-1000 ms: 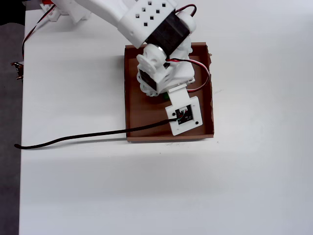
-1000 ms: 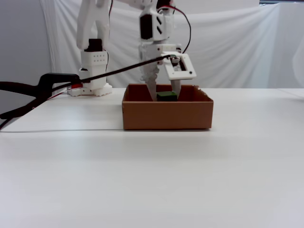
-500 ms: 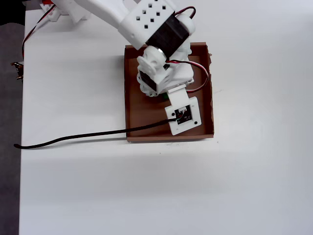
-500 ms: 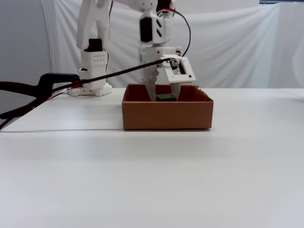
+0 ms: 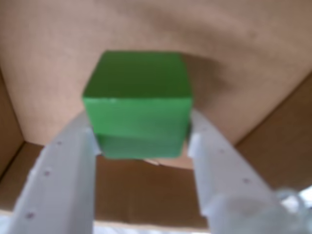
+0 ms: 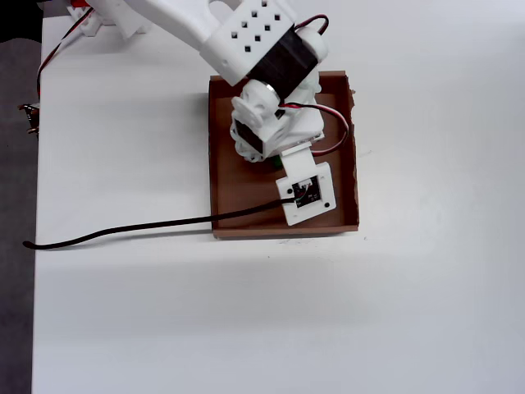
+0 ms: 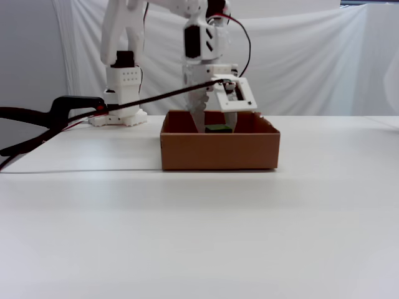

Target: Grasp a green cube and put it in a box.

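On my wrist view the gripper (image 5: 141, 141) has its two white jaws closed against the sides of the green cube (image 5: 138, 102), holding it over the brown floor of the box (image 5: 58, 58). From the fixed view I see the cube (image 7: 217, 129) at about the height of the rim of the box (image 7: 218, 152), inside its walls. Overhead, the arm (image 6: 262, 74) hangs over the box (image 6: 354, 164) on the white table (image 6: 426, 312), and it covers nearly all of the cube.
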